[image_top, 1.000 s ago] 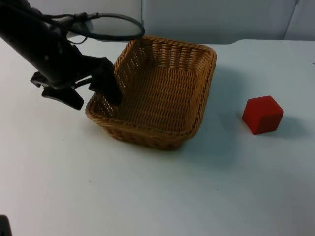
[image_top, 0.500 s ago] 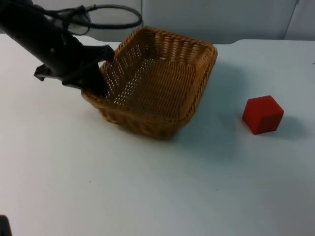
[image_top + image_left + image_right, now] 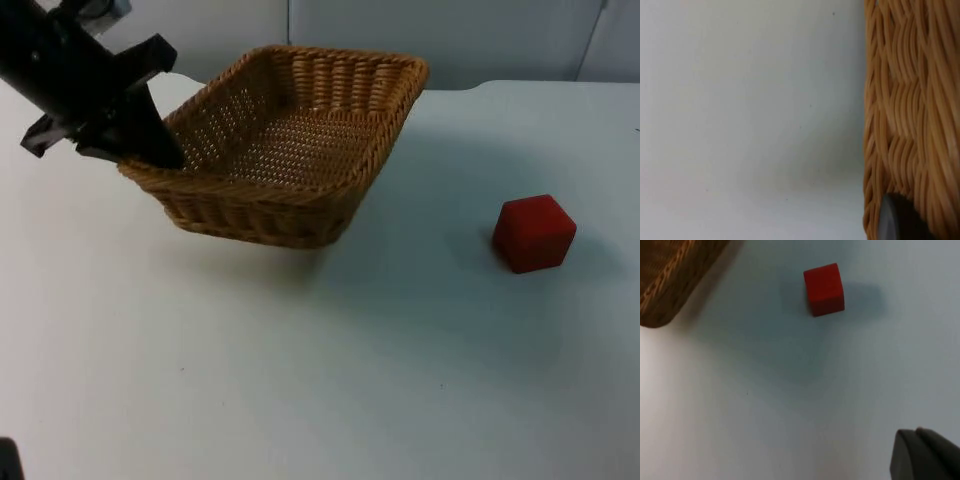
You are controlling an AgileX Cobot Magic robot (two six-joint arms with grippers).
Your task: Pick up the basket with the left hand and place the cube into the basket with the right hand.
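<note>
Lifted and tilted since a second ago, the basket (image 3: pixel 290 140) hangs from the left gripper (image 3: pixel 150 150), fingers clamped on its rim; the cube (image 3: pixel 534 232) rests on the desk (image 3: pixel 350 380).

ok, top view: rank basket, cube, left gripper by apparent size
1. basket, largest by far, its rim held by the left gripper.
2. left gripper, visible part.
3. cube, smallest, on the table.
Gripper versus cube is unsure: the gripper is partly cut off and raised nearer the camera.

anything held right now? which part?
Left gripper holds the basket by its left rim. The cube sits loose on the table; the right gripper holds nothing.
</note>
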